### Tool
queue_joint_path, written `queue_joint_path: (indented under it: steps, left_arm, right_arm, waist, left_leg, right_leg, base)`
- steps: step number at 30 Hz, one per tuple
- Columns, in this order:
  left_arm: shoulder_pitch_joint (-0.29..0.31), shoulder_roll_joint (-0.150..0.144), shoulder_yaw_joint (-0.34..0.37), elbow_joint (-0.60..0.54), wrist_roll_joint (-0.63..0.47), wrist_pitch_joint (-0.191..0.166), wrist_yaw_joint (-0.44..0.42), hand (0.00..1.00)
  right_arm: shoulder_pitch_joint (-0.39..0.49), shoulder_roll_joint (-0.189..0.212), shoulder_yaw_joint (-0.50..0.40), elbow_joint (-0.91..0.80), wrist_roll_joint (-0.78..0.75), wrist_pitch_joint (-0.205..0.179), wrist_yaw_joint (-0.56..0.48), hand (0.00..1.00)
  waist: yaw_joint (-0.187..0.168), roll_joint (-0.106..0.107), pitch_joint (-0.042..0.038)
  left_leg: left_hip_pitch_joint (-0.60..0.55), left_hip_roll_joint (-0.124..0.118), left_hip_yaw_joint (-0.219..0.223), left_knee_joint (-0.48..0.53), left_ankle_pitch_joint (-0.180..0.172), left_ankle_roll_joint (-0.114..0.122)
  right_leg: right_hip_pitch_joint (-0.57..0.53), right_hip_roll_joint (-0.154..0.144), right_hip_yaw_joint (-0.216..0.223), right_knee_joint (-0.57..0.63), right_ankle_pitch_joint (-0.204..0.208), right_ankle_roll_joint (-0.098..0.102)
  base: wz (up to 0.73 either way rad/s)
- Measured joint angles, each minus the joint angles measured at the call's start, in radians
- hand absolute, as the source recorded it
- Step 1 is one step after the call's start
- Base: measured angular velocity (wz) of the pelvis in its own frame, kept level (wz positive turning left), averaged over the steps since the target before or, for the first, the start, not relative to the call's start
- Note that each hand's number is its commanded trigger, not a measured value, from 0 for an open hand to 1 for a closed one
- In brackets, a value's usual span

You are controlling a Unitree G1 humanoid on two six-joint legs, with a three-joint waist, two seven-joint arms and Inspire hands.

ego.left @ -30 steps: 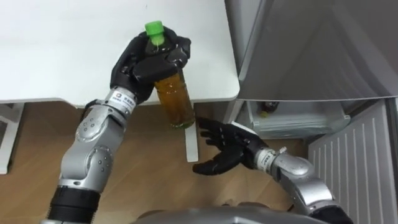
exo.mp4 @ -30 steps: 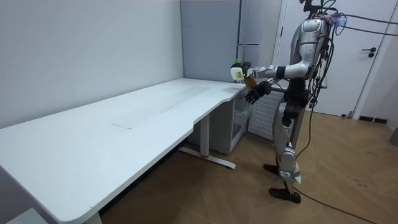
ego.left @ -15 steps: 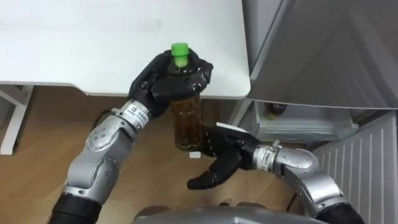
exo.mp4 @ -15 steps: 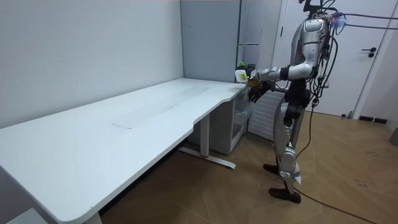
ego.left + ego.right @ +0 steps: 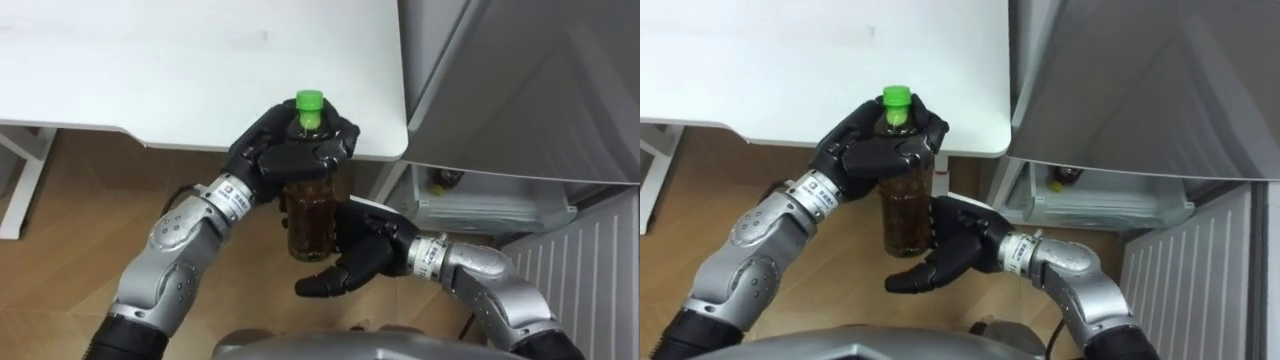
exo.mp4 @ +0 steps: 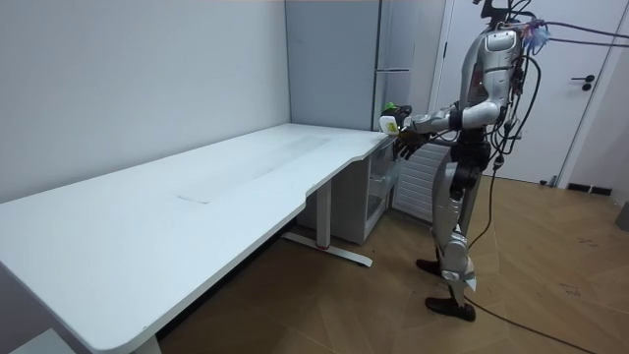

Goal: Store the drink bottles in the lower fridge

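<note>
This is a sparsely furnished office or test room rather than a home. A long white desk [image 6: 197, 197] on white legs runs along plain pale grey walls [image 6: 138, 79]. The floor [image 6: 344, 305] is wood-pattern planking, and a white door [image 6: 600, 128] with a dark lever handle stands at the back. A tall grey fridge [image 5: 520, 80] stands just beside the desk's end, its lower compartment [image 5: 490, 205] open, the one domestic touch.
</note>
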Motion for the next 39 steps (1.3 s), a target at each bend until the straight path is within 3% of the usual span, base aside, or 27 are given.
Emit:
queue_joint_path:
  steps: [10,11,12,13,22,24,25,39]
  left_arm:
    - [0.02,0.001,-0.05,0.001,0.004,-0.002,-0.041,1.0]
    - [0.02,0.001,-0.051,0.001,0.004,-0.002,-0.043,1.0]
    - [0.02,0.001,-0.051,0.001,0.004,-0.002,-0.044,1.0]
    - [0.02,0.001,-0.05,0.001,0.005,-0.002,-0.048,1.0]
    - [0.021,0.002,-0.065,0.003,0.016,-0.006,-0.1,1.0]
    - [0.021,0.002,-0.075,0.004,0.04,-0.015,-0.1,0.12]
    - [0.019,0.003,-0.072,0.009,0.053,-0.017,-0.1,0.0]
    - [0.019,0.025,-0.077,0.051,-0.015,-0.015,-0.113,0.0]
  right_arm:
    - [0.001,-0.009,0.032,0.0,0.15,0.0,-0.035,0.0]
    - [0.001,-0.014,0.038,0.0,0.162,0.0,-0.039,0.07]
    - [0.001,-0.015,0.04,0.0,0.169,0.0,-0.041,0.67]
    - [0.001,-0.015,0.042,0.0,0.182,0.0,-0.043,1.0]
    - [0.001,-0.017,0.051,0.004,0.194,0.002,-0.066,1.0]
    - [0.003,-0.021,0.06,0.004,0.194,0.005,-0.075,1.0]
    - [0.003,-0.026,0.068,0.004,0.194,0.008,-0.074,1.0]
    - [0.009,-0.048,0.11,0.004,0.203,0.01,-0.091,1.0]
  waist:
    - [0.006,0.009,-0.0013]
    - [0.006,0.009,-0.0014]
    - [0.006,0.008,-0.0014]
    - [0.006,0.008,-0.0014]
    - [0.007,0.009,-0.0028]
    - [0.007,0.009,-0.003]
    - [0.006,0.009,-0.0033]
    - [-0.002,0.01,-0.0048]
  left_leg:
    - [-0.001,0.0,0.002,-0.006,0.0,0.0]
    - [-0.002,0.0,0.003,-0.006,0.0,0.0]
    - [-0.002,0.0,0.003,-0.006,0.0,0.0]
    - [-0.002,0.0,0.003,-0.007,0.0,0.0]
    - [-0.002,0.0,0.002,-0.006,0.0,0.0]
    - [-0.001,0.0,0.003,-0.006,0.0,0.0]
    - [-0.001,0.0,0.003,-0.005,0.0,0.0]
    - [0.0,-0.001,0.002,-0.003,0.0,0.0]
  right_leg:
    - [-0.007,0.002,0.003,0.002,0.0,0.0]
    - [-0.007,0.002,0.003,0.002,0.0,0.0]
    - [-0.007,0.002,0.003,0.002,0.0,0.0]
    - [-0.007,0.002,0.003,0.001,0.0,0.0]
    - [-0.007,0.002,0.002,0.002,0.0,0.0]
    - [-0.007,0.002,0.002,0.002,0.0,0.0]
    - [-0.007,0.002,0.002,0.003,0.0,0.0]
    - [-0.007,0.0,0.0,0.012,0.0,0.0]
  base:
    - [0.0]
    - [0.0]
    - [0.0]
    - [0.0]
    - [0.0]
    - [0.0]
    - [0.0]
    - [0.0]
